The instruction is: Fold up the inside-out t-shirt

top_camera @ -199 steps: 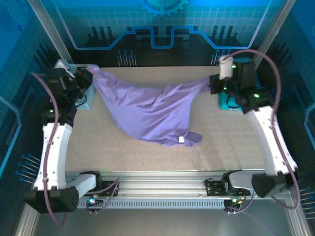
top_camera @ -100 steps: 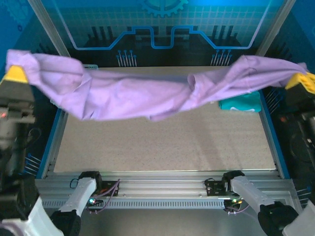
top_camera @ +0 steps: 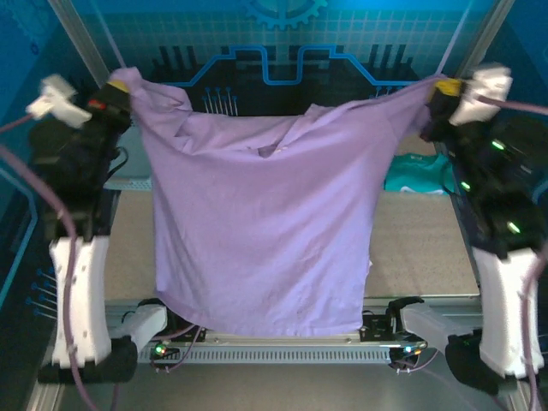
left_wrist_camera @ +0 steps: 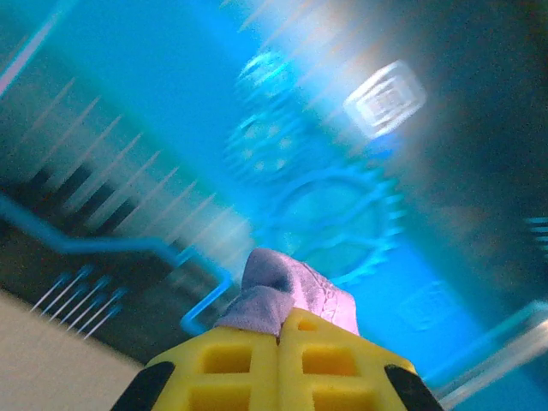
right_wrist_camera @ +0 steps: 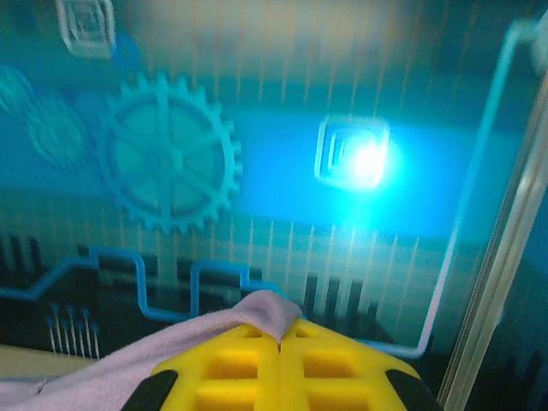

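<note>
Though half behind the t-shirt (top_camera: 257,231), beige table (top_camera: 419,248) (perhaps speckled), blue gear-patterned walls (top_camera: 171,34).

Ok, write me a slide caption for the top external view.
Left gripper and right gripper hold the lavender t-shirt by its top corners, spread and hanging over the table, teal garment behind.

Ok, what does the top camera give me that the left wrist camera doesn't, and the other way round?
Top camera: the whole lavender t-shirt hanging spread between the left gripper and right gripper, and the teal garment on the table behind it. Left wrist: its yellow fingers shut close-up, a bunched corner of cloth poking out past them. Both: purple cloth pinched by the left gripper.
</note>
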Controlling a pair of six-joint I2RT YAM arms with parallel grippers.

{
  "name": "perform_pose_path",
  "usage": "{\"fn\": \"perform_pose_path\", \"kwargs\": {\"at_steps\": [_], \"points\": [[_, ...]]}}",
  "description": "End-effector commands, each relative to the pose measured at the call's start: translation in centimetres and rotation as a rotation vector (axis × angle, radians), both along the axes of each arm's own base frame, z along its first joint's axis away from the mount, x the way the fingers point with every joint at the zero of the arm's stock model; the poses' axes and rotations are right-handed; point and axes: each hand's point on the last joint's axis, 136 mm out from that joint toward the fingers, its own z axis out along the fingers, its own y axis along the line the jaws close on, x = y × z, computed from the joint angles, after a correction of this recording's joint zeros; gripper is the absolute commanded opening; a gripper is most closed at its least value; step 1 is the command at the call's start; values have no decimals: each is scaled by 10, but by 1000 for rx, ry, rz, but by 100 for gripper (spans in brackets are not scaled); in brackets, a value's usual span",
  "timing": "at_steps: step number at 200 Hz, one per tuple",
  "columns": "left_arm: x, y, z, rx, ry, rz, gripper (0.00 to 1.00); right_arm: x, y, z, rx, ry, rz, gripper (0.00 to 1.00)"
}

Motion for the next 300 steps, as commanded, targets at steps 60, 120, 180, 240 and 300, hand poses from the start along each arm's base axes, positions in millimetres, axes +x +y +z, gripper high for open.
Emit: {"fn": "perform_pose_path", "kwargs": {"at_steps": [60,120,180,240,300], "points": [[185,20,-296,-125,590,20,75,245,-9,-292,11,589,-181,54],[94,-47,-330,-123,645,-163,84,137,104,-385,99,968,232,61],[3,-70,-396,46,876,-237,84,1,169,-478,27,1366,304,67],[-24,-74,-438,47,988,-282,84,-18,175,-534,-6,1504,248,48],[-58,-109,-472,39,1076,-422,84,-7,115,-537,46,1592,67,0]]}}
